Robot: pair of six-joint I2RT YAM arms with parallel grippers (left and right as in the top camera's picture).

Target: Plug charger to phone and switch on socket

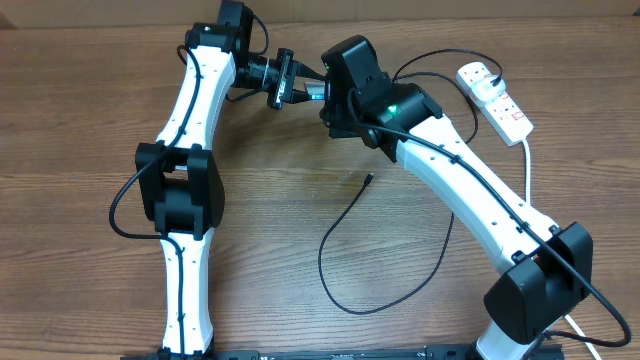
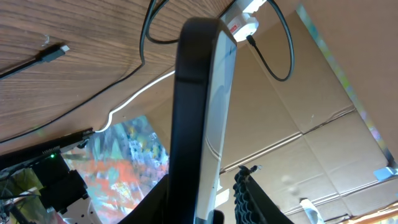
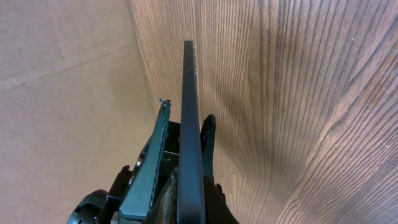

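Observation:
The phone [image 2: 199, 93] is held off the table, edge-on in both wrist views, a thin dark slab [image 3: 189, 124]. My right gripper [image 3: 186, 112] is shut on it from one end. My left gripper [image 2: 205, 177] straddles the other end. One of its fingers lies against the dark side, while the ribbed pad [image 2: 249, 196] stands a little apart, so it is open. In the overhead view the two grippers [image 1: 285, 80] [image 1: 325, 95] meet at the back centre and hide most of the phone. The charger cable [image 1: 335, 275] loops on the table with its connector tip [image 1: 369, 178] free. The socket [image 1: 497, 100] lies at the back right.
The socket's white cord [image 1: 528, 170] runs down the right side toward the right arm's base. A cardboard wall [image 2: 323, 124] stands behind the table. The cable's plug end [image 1: 478, 72] sits on the socket.

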